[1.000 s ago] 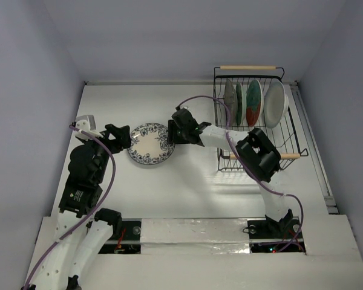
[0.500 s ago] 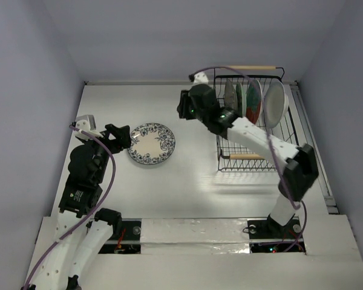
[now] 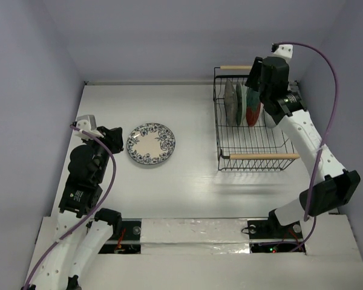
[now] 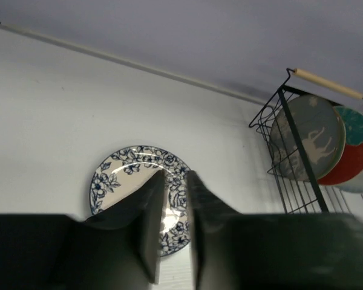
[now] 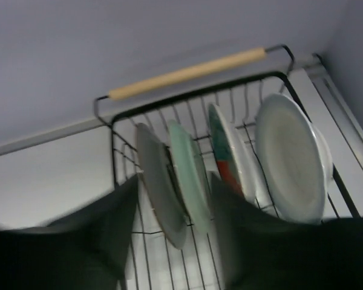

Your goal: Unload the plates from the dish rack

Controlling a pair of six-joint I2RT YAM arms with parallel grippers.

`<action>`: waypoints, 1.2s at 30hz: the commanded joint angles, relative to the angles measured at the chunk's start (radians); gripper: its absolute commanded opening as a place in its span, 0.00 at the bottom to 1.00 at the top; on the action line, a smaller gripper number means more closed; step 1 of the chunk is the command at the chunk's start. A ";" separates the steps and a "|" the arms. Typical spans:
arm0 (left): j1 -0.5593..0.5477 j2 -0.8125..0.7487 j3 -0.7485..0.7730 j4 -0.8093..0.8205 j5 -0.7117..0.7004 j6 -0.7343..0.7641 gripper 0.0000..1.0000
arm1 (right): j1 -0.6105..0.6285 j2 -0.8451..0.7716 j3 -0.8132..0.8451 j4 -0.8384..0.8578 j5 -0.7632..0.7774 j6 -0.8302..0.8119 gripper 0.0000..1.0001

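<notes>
Floral plate (image 3: 151, 143) lies flat on the table (image 3: 187, 181), left of centre. Several plates (image 5: 290, 157) stand on edge in the dish rack (image 3: 260, 156), upper right. Right gripper (image 5: 174, 181) hangs over them, fingers spread wide, holding nothing. Left gripper (image 4: 175, 175) sits near the floral plate, fingers a narrow gap apart, holding nothing.

Shows the blue-floral plate (image 3: 151, 143) flat on the table (image 3: 193, 178), well left of the dish rack (image 3: 254, 142), left gripper (image 3: 116, 138) just beside its rim. Shows the right gripper (image 3: 256, 77) above the rack's far end, over upright plates (image 3: 239, 104).
</notes>
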 commanded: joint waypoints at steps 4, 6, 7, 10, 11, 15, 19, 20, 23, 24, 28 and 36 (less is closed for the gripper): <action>0.003 -0.004 -0.009 0.058 0.022 0.010 0.05 | -0.111 0.068 -0.038 -0.104 0.014 -0.054 0.72; 0.003 -0.004 -0.009 0.058 0.022 0.010 0.09 | -0.130 0.115 -0.037 -0.109 0.017 -0.057 0.71; 0.003 -0.004 -0.010 0.058 0.022 0.012 0.14 | -0.139 0.134 -0.032 -0.110 0.017 -0.060 0.71; 0.003 -0.007 -0.010 0.058 0.022 0.010 0.33 | -0.173 0.210 -0.015 -0.107 0.013 -0.069 0.62; 0.003 -0.007 -0.010 0.058 0.025 0.012 0.35 | -0.173 0.228 -0.009 -0.107 0.011 -0.074 0.60; 0.003 -0.010 -0.010 0.061 0.029 0.012 0.43 | -0.173 0.280 0.008 -0.094 0.031 -0.089 0.53; 0.003 -0.018 -0.010 0.060 0.025 0.013 0.43 | -0.173 0.327 0.047 -0.115 0.079 -0.111 0.46; 0.003 -0.019 -0.010 0.058 0.025 0.013 0.43 | -0.173 0.335 0.051 -0.115 0.086 -0.115 0.44; 0.003 -0.025 -0.010 0.057 0.020 0.015 0.43 | -0.173 0.346 0.054 -0.109 0.117 -0.132 0.36; 0.003 -0.025 -0.010 0.053 0.019 0.015 0.43 | -0.173 0.349 0.055 -0.112 0.120 -0.135 0.32; 0.003 -0.031 -0.009 0.053 0.019 0.015 0.43 | -0.173 0.346 0.074 -0.129 0.132 -0.146 0.07; 0.003 -0.041 -0.006 0.047 0.005 0.012 0.43 | -0.173 0.262 0.103 -0.107 0.137 -0.189 0.00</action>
